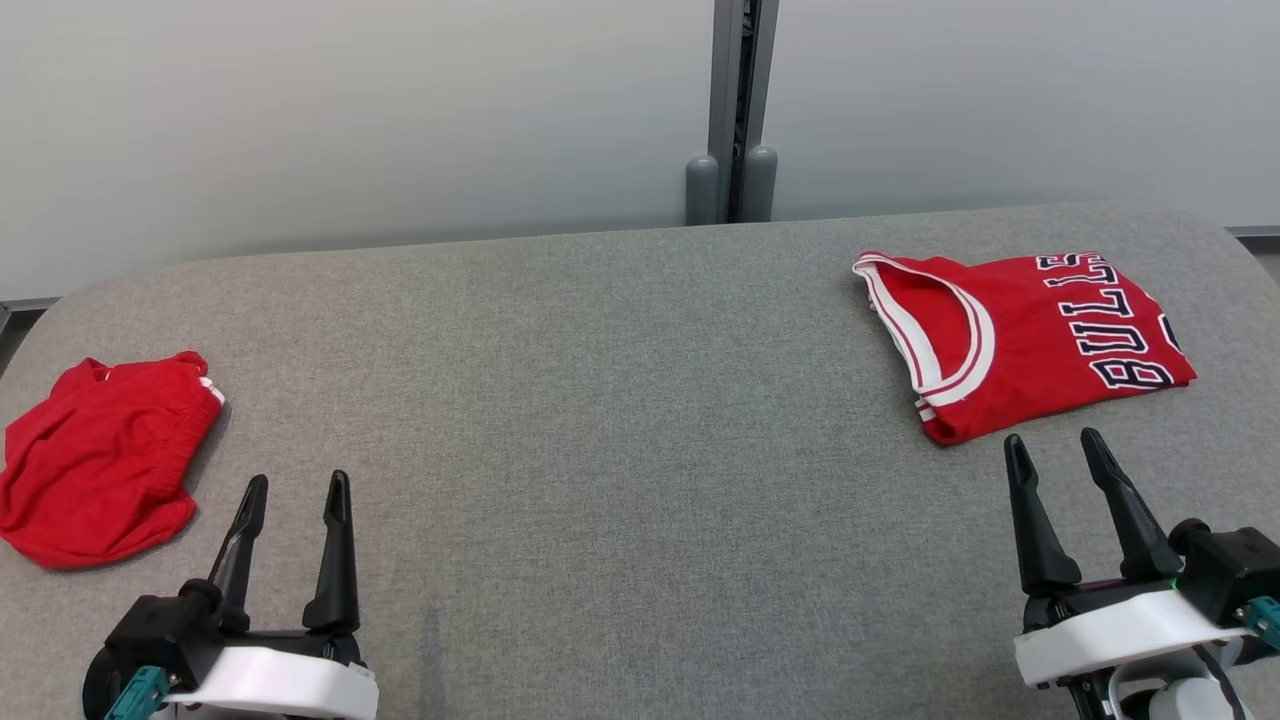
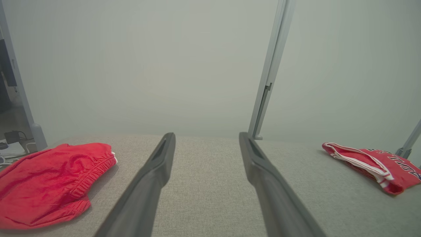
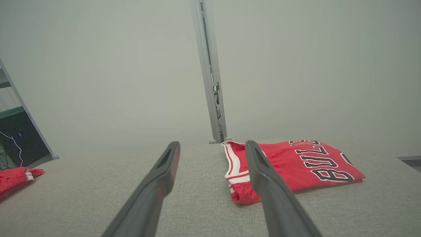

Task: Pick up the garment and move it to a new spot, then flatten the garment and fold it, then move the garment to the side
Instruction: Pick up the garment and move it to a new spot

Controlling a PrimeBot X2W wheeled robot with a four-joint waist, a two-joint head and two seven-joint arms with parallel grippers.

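At the table's (image 1: 620, 400) near edge, both arms hover with fingers pointing toward the far edge. The left gripper (image 1: 298, 480) is by the near-left corner and the right gripper (image 1: 1052, 438) by the near-right. Both have their jaws spread wide with nothing between them, and neither touches cloth.

Two red garments lie on the grey fabric top, well apart.
- The jersey (image 1: 1040, 340) is at the far-right corner, folded into a flat, neat rectangle. White-trimmed neckline faces the table's middle and dark "BULLS" lettering runs toward the right edge. It lies just beyond the right gripper's fingertips, with a gap.
- The shorts (image 1: 100, 460) are at the left edge, crumpled and unfolded, with a bit of white trim at the top. They lie just left of the left gripper, not in contact.
- Can't tell from the frames which of the two is the task's garment.

View differences:
- The head view gives the full layout, plus a grey upright post (image 1: 730, 110) behind the far edge, between pale wall panels.
- The left wrist view shows the shorts' gathered elastic waistband up close. The jersey shows only as a thin edge-on slab far right. Cables and a small box lie on the floor past the left edge.
- The right wrist view shows the jersey partly behind one finger (image 3: 263, 177), lettering readable. The shorts are only a sliver at far left, with a dark unit with small lights behind them.
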